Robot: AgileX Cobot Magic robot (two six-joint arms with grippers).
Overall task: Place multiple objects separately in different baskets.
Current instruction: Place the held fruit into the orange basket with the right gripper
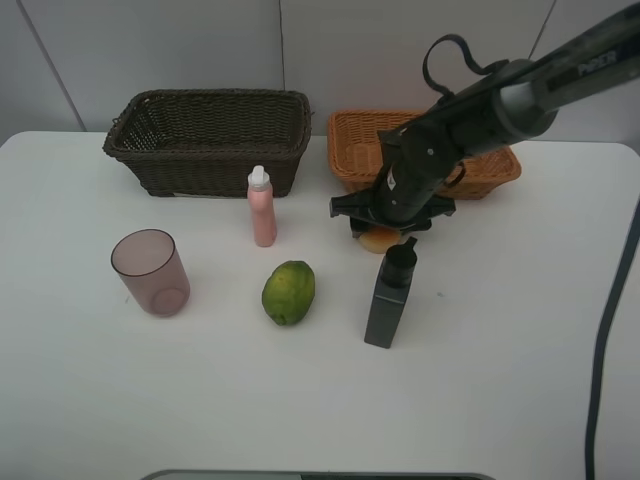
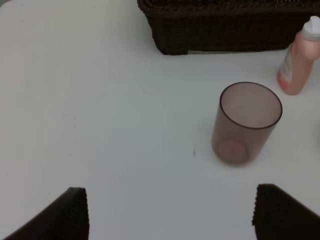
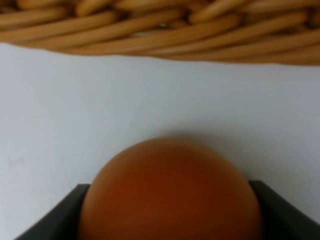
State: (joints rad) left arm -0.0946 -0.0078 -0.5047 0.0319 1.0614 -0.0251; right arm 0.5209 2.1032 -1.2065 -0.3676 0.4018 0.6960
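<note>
In the exterior high view, a white worktop [image 1: 500,350] is seen with the dark brown basket [image 1: 205,150] at 11 o'clock and the orange-tan basket [image 1: 355,150] at 1 o'clock, both at the far edge. The green fruit [image 1: 289,292] lies near the middle. The pink bottle [image 1: 263,212] stands upright at 11 o'clock from it, the mauve cup [image 1: 152,272] at 9 o'clock and the dark bottle [image 1: 388,300] upright at 3 o'clock. The orange [image 1: 380,240] rests on the worktop at 12 o'clock from the dark bottle, just beside its cap, and the right hand [image 1: 385,232] is lowered over it, in front of the orange-tan basket. In the left wrist view, the left hand [image 2: 170,215] is held apart above bare worktop with nothing between its fingers [image 2: 70,215]; the mauve cup [image 2: 246,125] stands ahead of it, with the pink bottle [image 2: 297,65] and the dark brown basket [image 2: 230,30] beyond. In the right wrist view, the right hand [image 3: 170,220] is clamped on the orange [image 3: 170,195], a finger [image 3: 55,220] pressed against each side, and the weave of the orange-tan basket [image 3: 160,30] is seen close ahead.
</note>
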